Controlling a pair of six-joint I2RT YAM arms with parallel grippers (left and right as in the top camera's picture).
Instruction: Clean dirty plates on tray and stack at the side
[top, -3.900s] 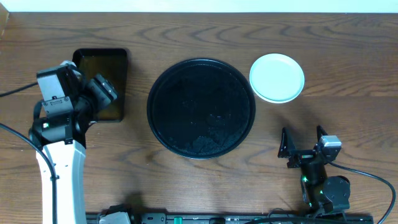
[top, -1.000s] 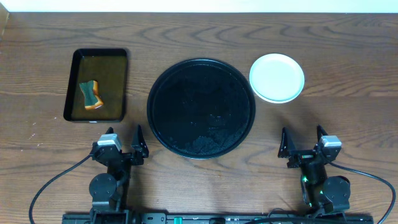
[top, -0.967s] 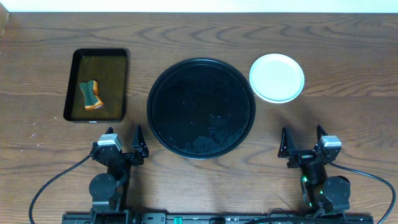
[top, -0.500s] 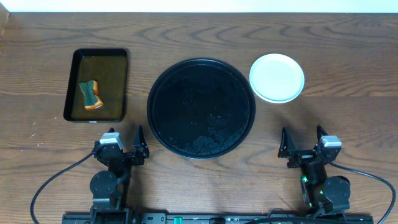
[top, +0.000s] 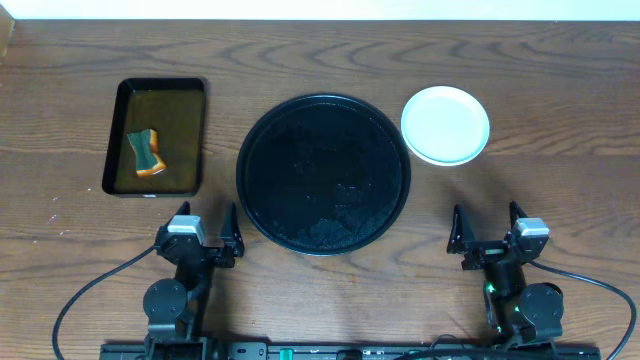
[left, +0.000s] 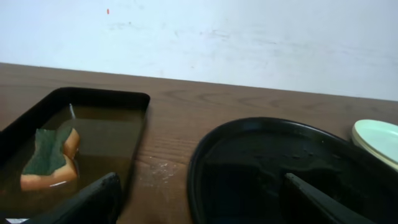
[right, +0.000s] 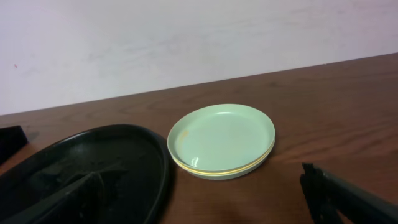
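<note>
Jaws on both sides stand wide apart and hold nothing: left gripper (top: 208, 222) and right gripper (top: 486, 228) are raised above the near edge of the table (top: 560, 80). Plates (top: 445, 124) are stacked off the tray (top: 323, 150), just beside its far right rim and ahead of my right gripper, so that arm is nearer. With the tray bare, I judge nothing is left to wipe. Earlier my left arm reached over the small tray (top: 175, 130); it has come home, sponge (top: 146, 152) left in the water.
</note>
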